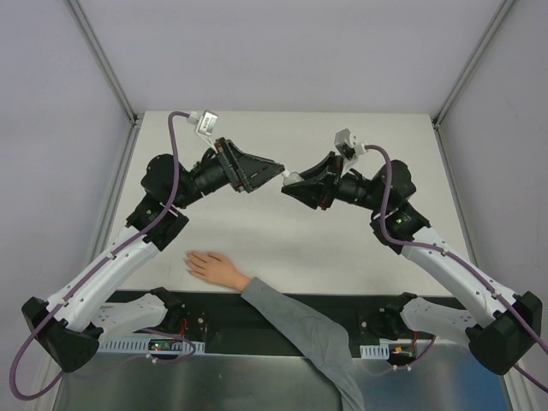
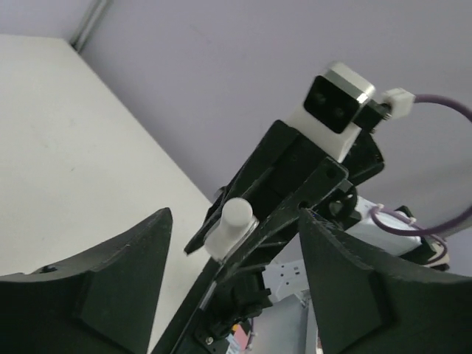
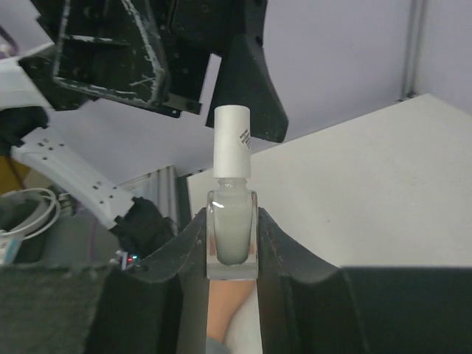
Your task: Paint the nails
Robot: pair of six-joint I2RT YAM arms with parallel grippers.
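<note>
My right gripper (image 1: 297,185) is shut on a small whitish nail polish bottle (image 3: 231,234) and holds it high above the table, its white cap (image 3: 231,150) on and pointing at my left gripper (image 1: 272,174). The left gripper (image 2: 232,295) is open, its two fingers wide apart either side of the bottle (image 2: 231,227), their tips right by its cap. The pale hand (image 1: 214,267) with a grey sleeve (image 1: 295,321) lies flat on the table at the near edge. Its nails are too small to make out. Part of the hand (image 3: 225,317) shows below the bottle in the right wrist view.
The white table (image 1: 282,248) has metal frame rails at its left (image 1: 120,184) and right (image 1: 454,184) edges. A black strip (image 1: 223,312) with the arm bases runs along the near edge. Both arms are raised over the table's middle.
</note>
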